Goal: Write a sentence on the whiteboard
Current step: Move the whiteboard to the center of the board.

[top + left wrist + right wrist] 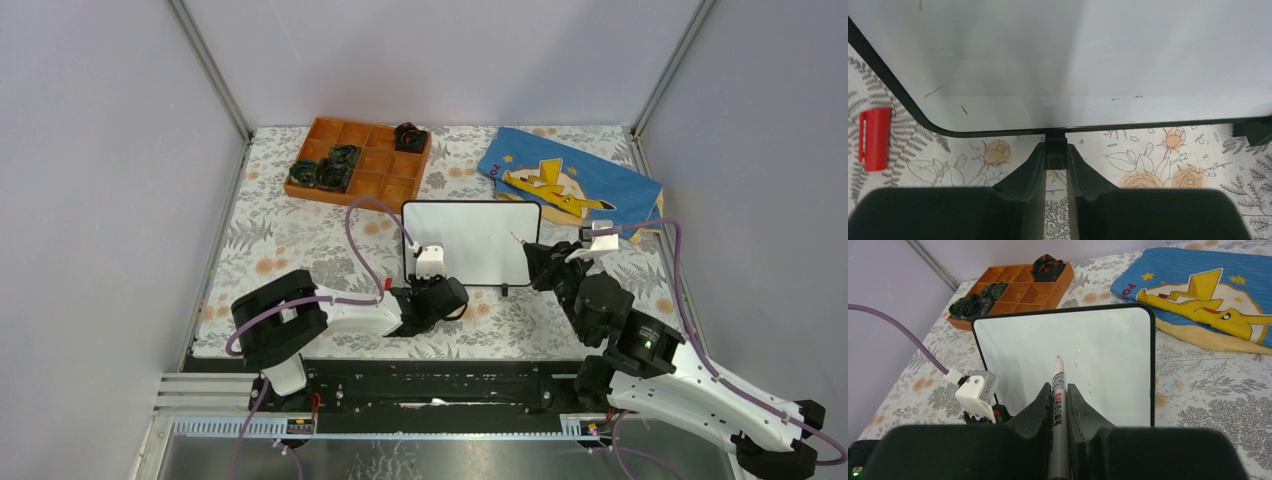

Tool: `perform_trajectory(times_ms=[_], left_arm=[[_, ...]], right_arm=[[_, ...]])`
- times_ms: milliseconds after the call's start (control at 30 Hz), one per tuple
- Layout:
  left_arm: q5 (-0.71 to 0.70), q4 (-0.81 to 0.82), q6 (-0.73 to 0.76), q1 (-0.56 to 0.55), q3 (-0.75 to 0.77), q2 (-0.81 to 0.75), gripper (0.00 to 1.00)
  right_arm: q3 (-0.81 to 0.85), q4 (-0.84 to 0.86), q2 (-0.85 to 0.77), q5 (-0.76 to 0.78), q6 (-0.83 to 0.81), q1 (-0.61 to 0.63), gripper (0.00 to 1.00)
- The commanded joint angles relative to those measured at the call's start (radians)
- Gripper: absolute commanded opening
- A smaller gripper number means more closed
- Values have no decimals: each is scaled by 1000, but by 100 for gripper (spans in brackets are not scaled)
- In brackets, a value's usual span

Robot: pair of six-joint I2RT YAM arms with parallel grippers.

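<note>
Left jaws sit low, near the table top, clenched on a little black foot (1056, 152) at the near edge of the whiteboard (470, 242), which lies mid-surface (290, 232) between both arms. Right jaws are grasping a marker (1058, 400) by its barrel, tip aimed at the blank white face; whether it touches, I cannot tell. No sentence is written yet. I judge the board light, stiff and glossy, apt to slide under pen pressure, so the frame or foot is the place to pin it, clear of the writing area. A red cap (874, 139) lies just left of the board.
</note>
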Motion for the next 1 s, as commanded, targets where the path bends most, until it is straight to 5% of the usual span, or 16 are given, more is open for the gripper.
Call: perform_trajectory(times_ms=[0, 633, 967], left_arm=[[-45, -74, -151, -46, -30, -17, 0], [-92, -168, -220, -120, -18, -62, 0], [-92, -186, -184, -135, -3, -93, 41]], right_arm=[[9, 4, -14, -17, 51, -4, 0], [-3, -43, -59, -41, 99, -4, 0], [10, -51, -58, -60, 94, -4, 0]])
